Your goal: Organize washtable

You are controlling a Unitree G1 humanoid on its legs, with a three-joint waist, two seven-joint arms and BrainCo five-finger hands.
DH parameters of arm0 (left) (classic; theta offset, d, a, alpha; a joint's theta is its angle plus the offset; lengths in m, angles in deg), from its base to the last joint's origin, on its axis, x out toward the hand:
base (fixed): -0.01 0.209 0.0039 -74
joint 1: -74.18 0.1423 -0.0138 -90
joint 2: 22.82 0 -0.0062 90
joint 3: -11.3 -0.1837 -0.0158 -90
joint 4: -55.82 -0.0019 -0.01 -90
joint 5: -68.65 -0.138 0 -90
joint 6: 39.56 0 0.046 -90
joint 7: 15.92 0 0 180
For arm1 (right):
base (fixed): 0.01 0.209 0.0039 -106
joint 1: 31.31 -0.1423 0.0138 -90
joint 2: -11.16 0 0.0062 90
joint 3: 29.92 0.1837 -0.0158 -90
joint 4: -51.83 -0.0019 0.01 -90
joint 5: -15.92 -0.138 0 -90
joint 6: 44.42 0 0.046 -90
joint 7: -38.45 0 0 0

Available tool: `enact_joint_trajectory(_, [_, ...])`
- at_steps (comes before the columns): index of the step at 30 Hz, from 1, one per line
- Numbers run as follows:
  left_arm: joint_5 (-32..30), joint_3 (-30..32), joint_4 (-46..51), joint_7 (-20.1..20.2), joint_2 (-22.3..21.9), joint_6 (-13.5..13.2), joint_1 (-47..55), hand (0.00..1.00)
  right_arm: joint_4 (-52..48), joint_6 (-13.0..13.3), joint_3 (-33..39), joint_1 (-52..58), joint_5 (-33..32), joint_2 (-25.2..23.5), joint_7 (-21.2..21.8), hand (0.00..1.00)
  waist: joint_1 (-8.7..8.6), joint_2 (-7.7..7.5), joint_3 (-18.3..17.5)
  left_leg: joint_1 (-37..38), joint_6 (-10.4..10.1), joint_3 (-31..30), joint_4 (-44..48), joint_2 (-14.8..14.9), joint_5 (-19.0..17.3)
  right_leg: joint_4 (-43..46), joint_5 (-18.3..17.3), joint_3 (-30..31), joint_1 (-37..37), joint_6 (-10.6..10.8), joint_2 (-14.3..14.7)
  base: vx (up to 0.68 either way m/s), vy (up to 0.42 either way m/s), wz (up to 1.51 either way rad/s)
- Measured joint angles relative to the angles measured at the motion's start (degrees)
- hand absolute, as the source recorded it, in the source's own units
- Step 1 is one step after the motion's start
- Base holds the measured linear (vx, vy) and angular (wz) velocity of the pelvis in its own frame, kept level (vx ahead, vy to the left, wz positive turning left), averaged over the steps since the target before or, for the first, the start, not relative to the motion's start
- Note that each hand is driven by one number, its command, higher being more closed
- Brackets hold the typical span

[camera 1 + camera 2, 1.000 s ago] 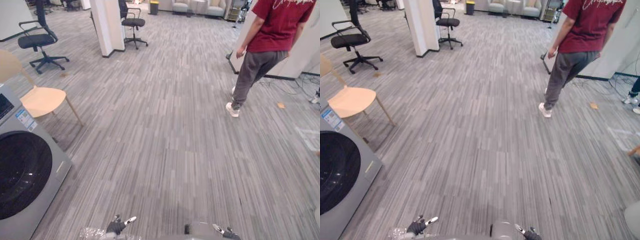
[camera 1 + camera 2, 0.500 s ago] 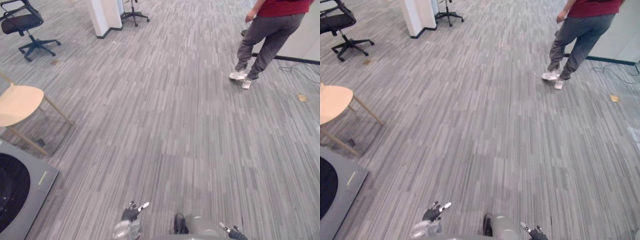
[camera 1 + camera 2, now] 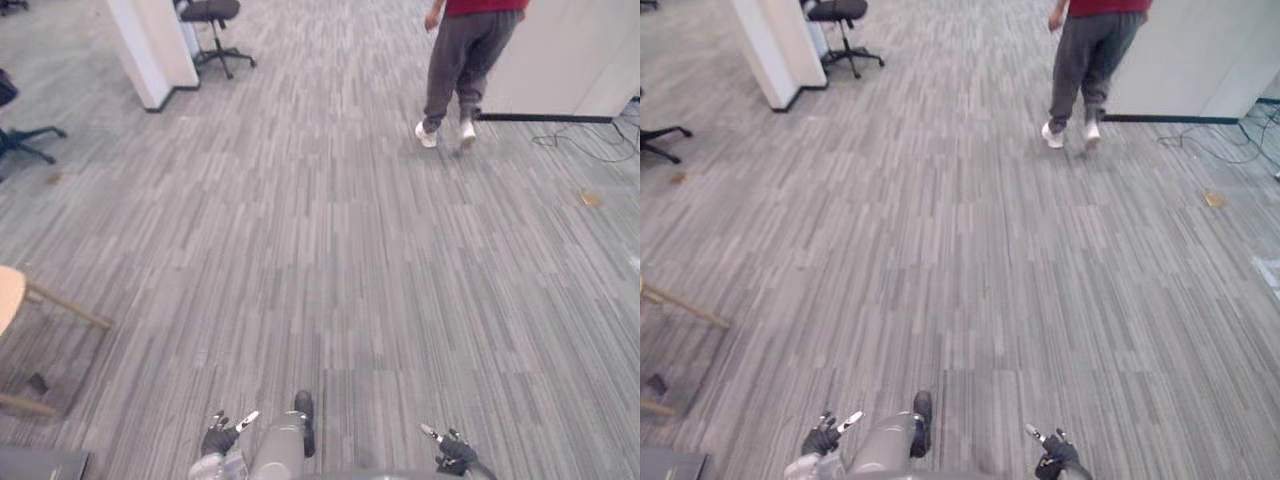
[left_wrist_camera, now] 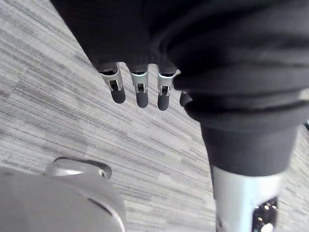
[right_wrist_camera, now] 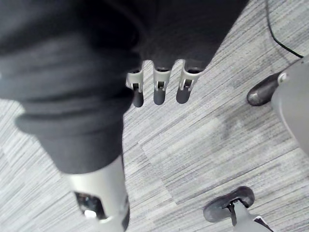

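My left hand (image 3: pixel 220 438) hangs low at my side over grey striped carpet (image 3: pixel 330 260), fingers relaxed and holding nothing. In the left wrist view its fingers (image 4: pixel 138 92) point loosely at the floor. My right hand (image 3: pixel 452 452) hangs the same way on the other side, and its fingers (image 5: pixel 158 91) in the right wrist view are straight and bare.
A person (image 3: pixel 462 60) in a red top and grey trousers walks away far ahead by a white partition (image 3: pixel 570 50). A white pillar (image 3: pixel 150 45) and an office chair (image 3: pixel 212 12) stand far left. A wooden chair's legs (image 3: pixel 45 305) and a washing machine's corner (image 3: pixel 40 466) are near left.
The camera has swung right and tipped down: the washing machine and wooden chair have slid off to the left. The person has walked further away. Both hands hang as before.
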Motion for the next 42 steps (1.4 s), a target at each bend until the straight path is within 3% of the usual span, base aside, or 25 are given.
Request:
enact_joint_trajectory(1, [0.0,-0.9,-1.6,-0.3,1.0,0.1,-0.9,0.0,0.9,0.0,1.0,0.7,0.6,-0.2,0.1,0.0,-0.44,-1.19,0.3,3.5,1.5,0.1,-1.0,-2.5,-1.9,13.0,4.7,0.8,-4.3,6.0,-1.5,0.64,0.285,0.26])
enact_joint_trajectory(3, [-0.1,-4.5,-2.5,-0.4,2.4,0.9,-1.8,0.0,1.3,0.0,2.0,2.1,1.2,-0.6,0.2,0.0,-1.74,-1.82,0.8,9.7,2.3,-0.8,-2.6,-5.0,-5.0,32.0,16.9,2.1,-11.0,11.4,-1.4,0.68,0.273,0.44])
enact_joint_trajectory(6, [-0.2,-9.1,-2.5,-0.2,1.6,1.3,-2.7,0.0,0.4,0.1,1.4,3.5,1.4,0.5,1.3,0.0,-2.2,-0.48,1.3,19.8,3.4,-2.3,-6.5,-5.8,-7.5,47.9,14.8,-1.5,-21.3,8.1,-1.2,0.58,0.181,0.15])
enact_joint_trajectory(8, [-0.8,-10.2,-2.2,-0.2,0.0,1.3,-4.1,0.0,-1.6,0.4,0.9,4.7,1.4,0.2,1.3,0.0,-3.3,-0.07,1.4,26.8,3.7,-3.8,-12.0,-5.7,-8.6,43.7,9.5,-5.6,-31.2,4.8,-0.2,0.54,0.111,0.17])
enact_joint_trajectory(10, [-1.1,-10.2,-2.2,-0.2,-0.9,1.4,-5.0,0.0,-2.1,0.4,0.5,5.4,1.4,0.4,1.2,0.0,-4.27,0.67,2.3,30.8,3.7,-5.4,-13.6,-5.0,-10.3,32.0,7.8,-8.5,-33.7,4.9,0.5,0.51,0.038,0.36])
enact_joint_trajectory(13, [-1.2,-10.2,-1.0,-0.1,-3.1,1.3,-5.1,0.0,-2.6,0.1,0.2,8.0,1.3,0.0,1.2,0.0,-4.57,0.89,2.4,36.7,2.7,-7.3,-14.2,-4.6,-16.3,-3.1,14.1,-15.0,-32.6,4.2,0.7,0.6,-0.076,0.33])
enact_joint_trajectory(16, [-2.9,-7.8,-0.9,0.9,-4.9,1.4,-3.4,0.0,-2.6,-0.5,-1.7,9.3,1.6,1.0,1.1,0.0,-5.52,2.3,1.3,39.7,-3.5,-9.4,-7.7,-2.1,-21.5,-2.9,18.5,-16.0,-33.3,-0.4,2.2,0.77,-0.264,0.54])
enact_joint_trajectory(17, [-3.4,-5.0,-0.5,1.0,-5.7,1.4,-2.9,0.0,-2.7,-0.6,-1.8,9.5,1.8,1.8,1.1,0.0,-5.21,3.89,0.6,34.5,-5.2,-8.6,9.2,0.8,-21.3,-0.7,20.9,-16.2,-30.8,-0.8,3.7,0.82,-0.277,0.46])
enact_joint_trajectory(18, [-3.4,-3.2,-0.1,1.0,-6.4,1.4,-2.7,0.0,-2.9,-0.6,-2.0,9.5,2.1,2.8,1.1,0.0,-4.84,5.49,0.2,31.3,-7.1,-7.8,16.7,2.5,-18.9,-0.5,19.3,-17.0,-29.7,-1.0,5.0,0.94,-0.268,0.15])
enact_joint_trajectory(19, [-3.4,-0.3,0.6,1.1,-7.6,1.4,-2.2,0.0,-3.6,-0.6,-2.2,8.8,2.6,4.0,1.1,0.0,-4.42,7.48,0.3,24.7,-7.8,-7.6,31.2,4.6,-7.3,-0.6,16.4,-17.4,-27.0,-1.7,7.1,0.6,-0.14,-0.17])
enact_joint_trajectory(20, [-3.3,1.0,0.8,1.0,-8.0,1.4,-1.8,0.0,-4.5,-0.6,-2.3,8.3,2.7,4.2,1.1,0.0,-3.68,7.83,0.5,21.6,-9.3,-7.7,37.1,5.6,-0.2,-0.8,15.2,-16.8,-25.4,-2.4,8.1,0.73,-0.149,-0.39])
enact_joint_trajectory(22, [-3.3,1.7,0.9,1.3,-6.8,1.8,-1.8,0.0,-5.2,-0.4,-3.0,6.5,3.1,4.7,1.2,0.0,-2.25,7.93,1.3,13.0,-8.7,-7.7,52.6,7.1,1.2,-3.3,12.0,-14.2,-17.5,-3.3,10.6,0.8,-0.106,-0.63])
enact_joint_trajectory(23, [-3.3,1.3,0.9,1.9,-4.9,1.9,-1.1,0.0,-5.1,-0.4,-3.1,5.3,3.1,3.6,1.1,0.0,-1.17,5.85,2.0,8.8,-5.2,-6.0,54.6,7.9,-1.6,-7.1,11.8,-11.7,-10.1,-3.4,10.5,0.72,-0.087,-0.61])
enact_joint_trajectory(25, [-2.3,0.9,1.8,2.2,-3.8,1.5,0.1,0.0,-5.1,0.0,-3.3,4.0,3.0,2.1,1.1,0.0,-0.46,4.41,1.7,4.1,-3.9,-3.1,49.1,9.3,-5.5,-11.4,11.5,-9.4,-4.9,-3.2,10.0,0.65,-0.038,-0.71])
enact_joint_trajectory(28, [-1.0,-0.1,2.0,2.0,-2.9,1.0,0.3,0.0,-4.8,0.0,-3.0,1.0,2.4,0.5,1.0,0.0,0.0,4.32,1.7,1.5,-4.2,1.2,14.7,9.3,-7.2,-16.3,7.3,-6.7,2.5,-0.9,8.2,0.68,0.093,-0.54])
enact_joint_trajectory(29, [-1.1,-0.4,1.9,1.9,-3.3,0.9,0.7,0.0,-4.8,0.3,-2.8,1.1,2.4,0.6,1.0,0.0,-0.03,5.24,1.3,2.5,-7.0,0.7,-1.9,8.6,-5.4,-16.8,5.0,-5.9,4.3,-0.6,8.2,0.62,0.208,-0.27])
enact_joint_trajectory(30, [-1.0,-0.9,1.8,1.7,-3.5,0.9,0.6,0.0,-4.7,0.3,-2.8,1.1,2.4,1.1,1.0,0.0,-0.06,6.0,1.0,1.7,-7.8,-0.6,-5.2,8.3,-5.0,-16.9,3.9,-5.5,4.8,-0.3,8.6,0.77,0.293,-0.31])
enact_joint_trajectory(32, [-1.0,-1.7,1.2,1.5,-2.4,0.9,0.4,0.0,-2.5,0.1,-2.7,1.5,2.1,1.4,0.8,0.0,0.23,4.83,-0.4,0.5,-6.0,-3.0,-3.1,6.0,1.5,-15.4,0.5,-4.1,6.8,-0.1,6.9,0.71,0.266,-0.27])
enact_joint_trajectory(33, [-1.1,-2.0,0.4,0.8,-1.1,1.0,0.5,0.0,-1.6,0.1,-1.9,2.6,2.0,0.6,0.7,0.0,-0.26,1.37,-2.9,1.6,-2.3,-1.8,-3.5,3.0,3.0,-7.3,0.1,-1.2,3.5,-0.8,3.5,0.75,0.242,-0.23])
enact_joint_trajectory(34, [-1.1,-2.0,0.1,0.8,-0.7,1.0,0.2,0.0,-0.8,0.2,-1.2,2.6,2.0,0.4,0.8,0.0,-0.28,0.25,-3.2,2.8,-1.3,-1.1,-4.1,1.8,2.4,-1.8,0.0,-0.4,1.4,-0.6,2.4,0.88,0.275,-0.21])
enact_joint_trajectory(36, [-1.1,-3.8,-1.8,0.8,0.3,1.3,-1.4,0.0,1.5,0.0,1.9,2.6,2.0,-0.1,1.0,0.0,-0.8,-2.02,-2.3,7.9,1.0,-0.2,-5.6,-1.6,0.3,17.4,6.6,1.5,-5.3,7.9,0.7,0.61,0.192,0.16])
enact_joint_trajectory(37, [-1.1,-6.7,-2.5,0.9,1.3,1.4,-1.6,0.0,2.1,-0.1,2.5,4.1,2.0,-0.2,1.1,0.0,-2.09,-1.44,-1.7,11.4,2.1,-0.8,-5.8,-2.6,-1.5,27.8,14.5,2.2,-8.1,13.8,0.4,0.51,0.139,0.43])
enact_joint_trajectory(38, [-1.1,-7.8,-3.0,0.9,1.5,1.5,-1.6,0.0,2.0,-0.1,2.4,4.5,2.1,-0.2,1.2,0.0,-2.38,-1.17,-1.5,13.3,2.4,-1.3,-5.7,-2.7,-2.5,32.3,15.6,2.1,-9.7,14.1,0.5,0.72,0.174,0.4])
enact_joint_trajectory(40, [-1.2,-9.4,-3.4,0.9,1.3,1.9,-1.7,0.0,0.7,0.0,1.8,5.1,2.1,0.2,1.3,0.0,-3.09,-0.11,-1.0,20.6,2.4,-1.6,-8.8,-2.7,-3.9,41.7,12.6,-1.5,-17.2,9.1,-0.9,0.59,0.137,-0.01])
enact_joint_trajectory(42, [-1.2,-10.3,-3.4,1.0,1.0,2.2,-2.0,0.0,-0.3,0.0,1.5,4.9,2.1,0.4,1.2,0.0,-3.17,0.5,-0.5,25.4,2.5,-1.6,-12.8,-2.4,-4.0,38.8,8.5,-4.0,-20.5,6.9,-2.0,0.37,0.08,-0.1])
